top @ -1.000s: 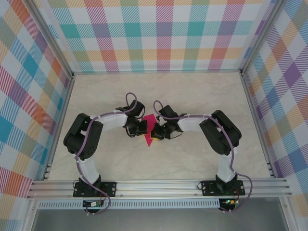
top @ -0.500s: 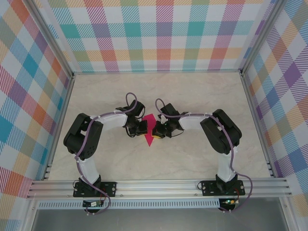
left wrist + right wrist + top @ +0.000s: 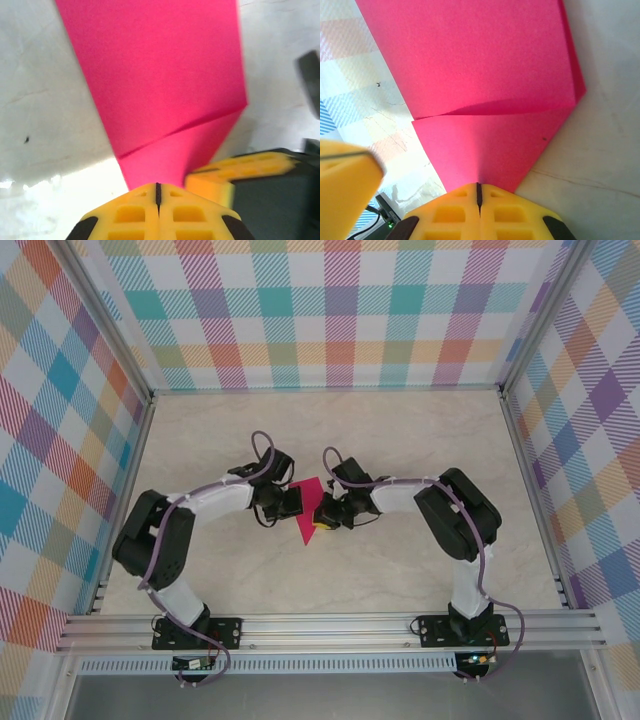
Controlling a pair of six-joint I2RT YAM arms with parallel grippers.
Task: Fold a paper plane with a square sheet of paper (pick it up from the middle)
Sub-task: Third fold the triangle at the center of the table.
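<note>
My left gripper [image 3: 158, 192] is raised clear of the folded pink paper [image 3: 307, 506] and my right gripper is down at it, jaws pressed together, one from either side.

White-shelled, black-jointed left arm [image 3: 215, 492] and right arm [image 3: 400, 495]; thin purple cables [image 3: 256, 445] along each; black base plates [image 3: 197, 632] at 6 o'clock; yellow pocketed end effector fingers [image 3: 130, 214].
</note>
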